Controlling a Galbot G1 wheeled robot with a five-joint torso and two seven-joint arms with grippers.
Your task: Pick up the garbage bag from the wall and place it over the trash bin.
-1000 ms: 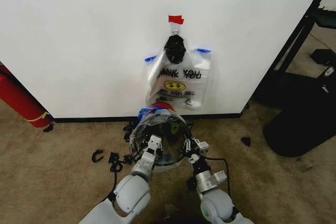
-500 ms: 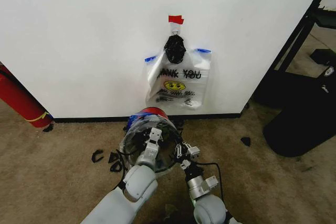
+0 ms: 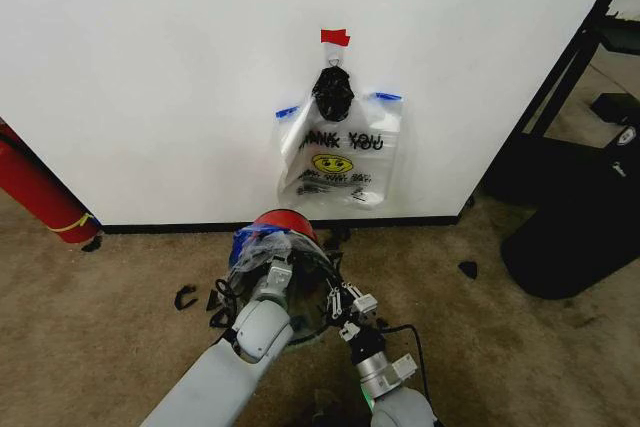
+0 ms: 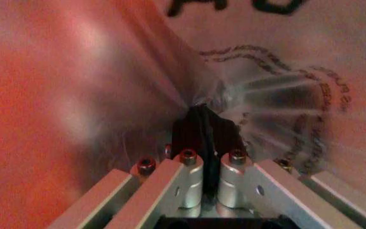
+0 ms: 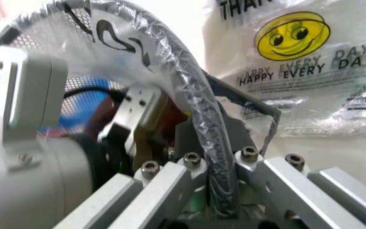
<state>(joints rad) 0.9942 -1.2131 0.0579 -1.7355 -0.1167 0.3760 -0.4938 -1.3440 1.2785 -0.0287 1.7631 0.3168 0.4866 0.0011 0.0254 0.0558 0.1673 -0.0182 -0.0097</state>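
One white wall (image 3: 150, 77), black baseboard (image 3: 180, 228), tan carpet (image 3: 100, 347).

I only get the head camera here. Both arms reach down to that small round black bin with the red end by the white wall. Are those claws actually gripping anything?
Observer: Yes. In the right wrist view the right gripper is shut on the rim of the small round black bin, which is wrapped in thin clear plastic film.
Operator: And the other one?
Observer: The left wrist view shows the left gripper shut on the same film, gathered into the pinch.
Operator: That smiley bag on the wall?
Observer: Under its yellow smiley, the see-through plastic bag with black print reads "HAPPY EVERY DAY!".
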